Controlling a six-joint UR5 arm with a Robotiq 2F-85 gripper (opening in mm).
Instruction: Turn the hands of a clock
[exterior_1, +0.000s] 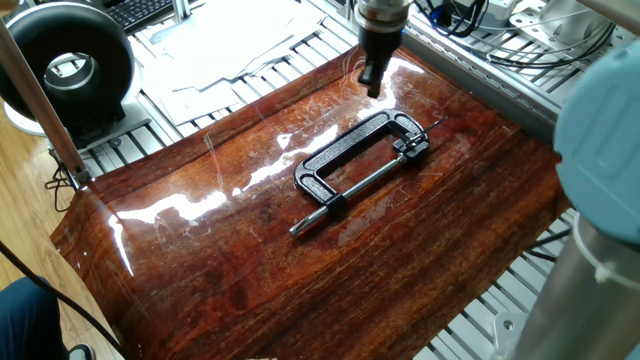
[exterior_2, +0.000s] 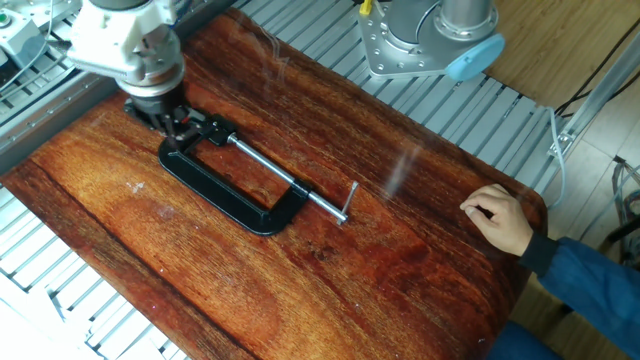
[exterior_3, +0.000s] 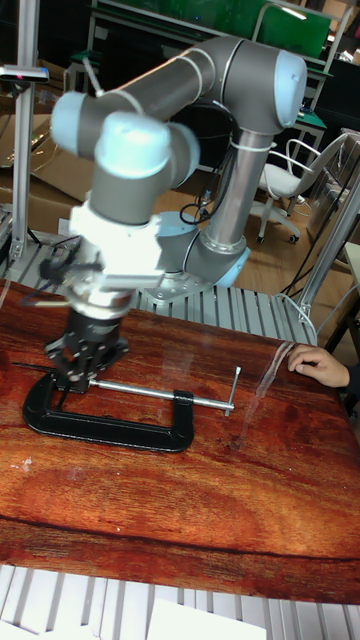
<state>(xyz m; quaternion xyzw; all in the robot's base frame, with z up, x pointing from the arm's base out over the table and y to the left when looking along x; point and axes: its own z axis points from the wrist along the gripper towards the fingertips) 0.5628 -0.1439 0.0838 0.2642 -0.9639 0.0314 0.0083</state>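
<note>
No clock shows in any view. A black C-clamp (exterior_1: 340, 147) (exterior_2: 215, 195) (exterior_3: 100, 428) lies flat on the glossy wooden board (exterior_1: 230, 270), its screw rod pointing towards the board's middle. A thin dark rod sticks out of its jaw. My gripper (exterior_1: 372, 85) (exterior_2: 172, 122) (exterior_3: 82, 372) hangs above the board, beside the clamp's jaw end and towards the board's edge. Its fingers look pressed together with nothing between them. In the tall fixed view it hides the clamp's jaw.
A person's hand (exterior_2: 498, 220) (exterior_3: 320, 365) rests on the board's edge at the clamp's handle side. A black ring-shaped device (exterior_1: 70, 65) and papers (exterior_1: 230, 35) lie beyond the board. The arm's base (exterior_2: 430, 40) stands on the slatted table.
</note>
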